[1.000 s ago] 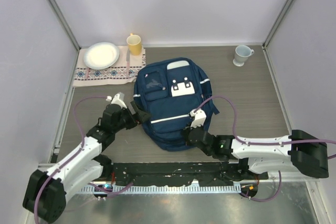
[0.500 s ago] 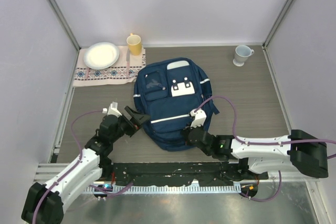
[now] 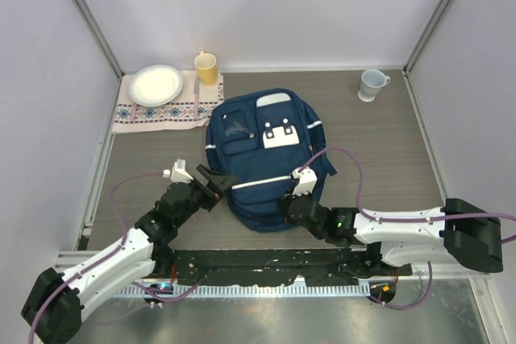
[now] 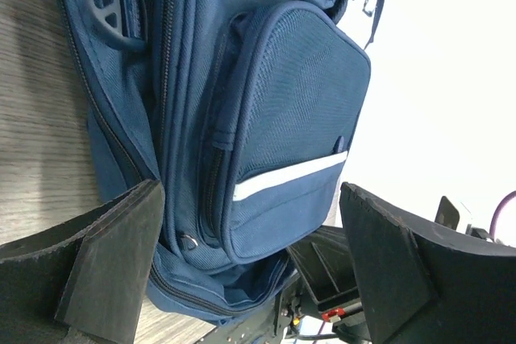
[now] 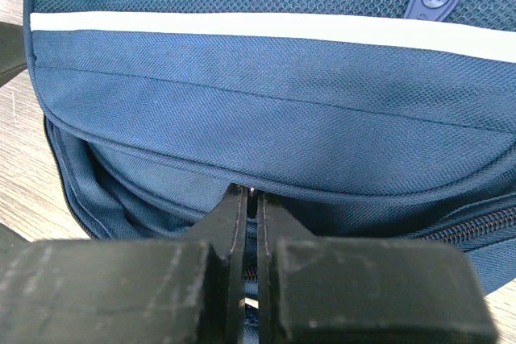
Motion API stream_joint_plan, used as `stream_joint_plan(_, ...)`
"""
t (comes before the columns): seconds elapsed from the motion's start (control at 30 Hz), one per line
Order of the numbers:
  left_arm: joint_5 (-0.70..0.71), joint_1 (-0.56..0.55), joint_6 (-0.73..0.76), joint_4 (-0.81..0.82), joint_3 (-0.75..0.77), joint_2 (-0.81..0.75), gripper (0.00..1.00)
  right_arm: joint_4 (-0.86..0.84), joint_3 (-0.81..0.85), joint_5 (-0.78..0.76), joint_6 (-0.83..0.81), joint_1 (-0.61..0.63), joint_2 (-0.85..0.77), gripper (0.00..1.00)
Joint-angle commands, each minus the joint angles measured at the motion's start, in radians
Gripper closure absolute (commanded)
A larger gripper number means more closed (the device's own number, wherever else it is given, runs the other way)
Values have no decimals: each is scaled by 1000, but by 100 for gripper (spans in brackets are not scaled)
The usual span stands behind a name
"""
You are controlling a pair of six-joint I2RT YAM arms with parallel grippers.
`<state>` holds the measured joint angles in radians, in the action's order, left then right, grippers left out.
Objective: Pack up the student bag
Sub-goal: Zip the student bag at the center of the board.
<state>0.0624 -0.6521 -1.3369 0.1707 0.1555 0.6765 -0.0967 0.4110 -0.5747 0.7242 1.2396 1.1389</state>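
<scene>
The large navy-blue fabric student bag (image 3: 258,151) with white stripes and a white buckled flap lies flat on its back in the middle of the grey wood-grain tabletop (image 3: 387,151), its base towards the arms. The left pincer (image 3: 211,181) is at the bag's near-left edge with its fingers spread wide apart. In the left wrist view the side of the bag (image 4: 282,102) and one white-striped pocket fill the gap of the left pincer (image 4: 248,189), with neither finger touching the fabric. The right pincer (image 3: 286,205) is at the near bottom edge. In its own wrist view the right pincer (image 5: 254,199) is pressed together on a small pale zip tab (image 5: 255,192) at the zip line beneath the striped pocket of the bag (image 5: 242,78). Far left, a white round plate (image 3: 156,84) rests on a patterned cloth mat (image 3: 161,112), and a yellow cup (image 3: 206,68) stands just beside the plate. A pale mug (image 3: 372,84) stands far right, well apart from the bag.
</scene>
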Motion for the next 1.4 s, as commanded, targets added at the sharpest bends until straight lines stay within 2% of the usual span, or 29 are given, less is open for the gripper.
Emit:
stream_joint_plan(0.0,102,-55,-24,-14,35,-69,8,-29,8,-37,20,-2,-4,99)
stream_joint_plan(0.23,217,-58,97,-270,127,-176,7,-12,12,-48,18,-2,-2,99)
stream_joint_plan(0.33,206,-58,85,-275,130,-178,6,-11,11,-50,18,-2,-5,99)
stream_joint_plan(0.7,212,-118,-7,-70,56,-31,6,3,20,-74,-2,-3,-11,99)
stream_joint_plan(1.0,301,-192,-59,59,13,61,9,-8,18,-56,9,-3,-2,99)
stream_joint_plan(1.27,320,-225,-79,173,15,169,18,-26,28,-39,9,-3,22,99)
stream_joint_plan(1.37,352,-230,-84,205,0,189,29,-31,28,-27,4,-3,30,99)
